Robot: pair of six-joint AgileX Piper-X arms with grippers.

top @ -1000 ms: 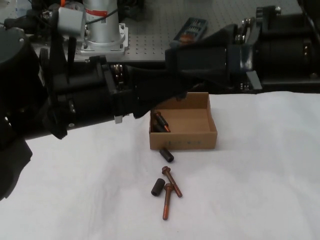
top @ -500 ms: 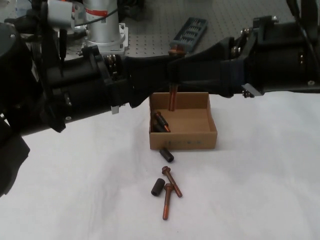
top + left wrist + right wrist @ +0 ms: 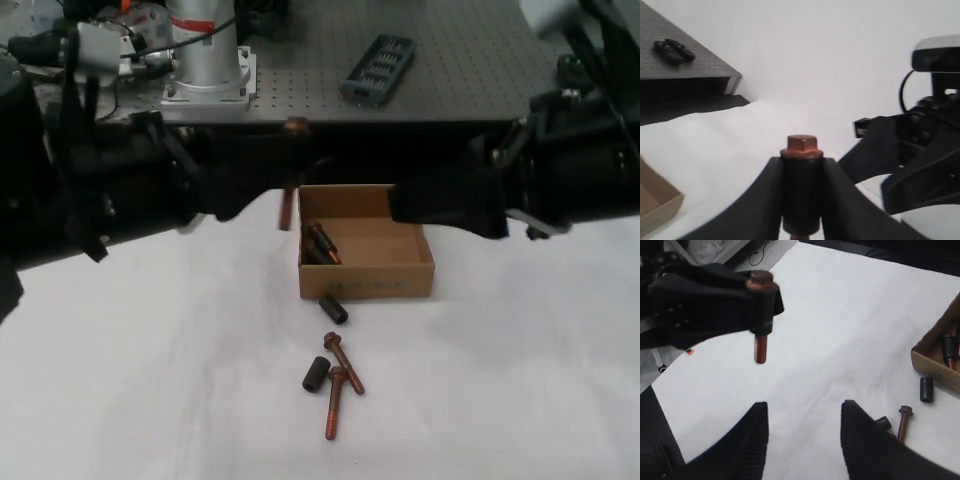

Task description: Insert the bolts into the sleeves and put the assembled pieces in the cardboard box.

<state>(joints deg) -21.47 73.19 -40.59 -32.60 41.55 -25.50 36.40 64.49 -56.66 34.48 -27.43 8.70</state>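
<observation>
The left tool (image 3: 801,170) is closed on a black sleeve (image 3: 801,200) with a copper bolt (image 3: 800,145) through it. The bolt's head is up and its tip pokes out below. In the high view this piece hangs upright in the air just beside the left rear corner of the cardboard box (image 3: 366,278), outside it. The right tool (image 3: 804,407) is spread wide and holds nothing, above the white-covered table (image 3: 520,380) near the box's right side. Assembled pieces (image 3: 320,243) lie inside the box against its left wall. Just in front of the box lies a loose sleeve (image 3: 334,310). Farther forward, a second sleeve (image 3: 316,374) lies beside two bare bolts (image 3: 344,365).
</observation>
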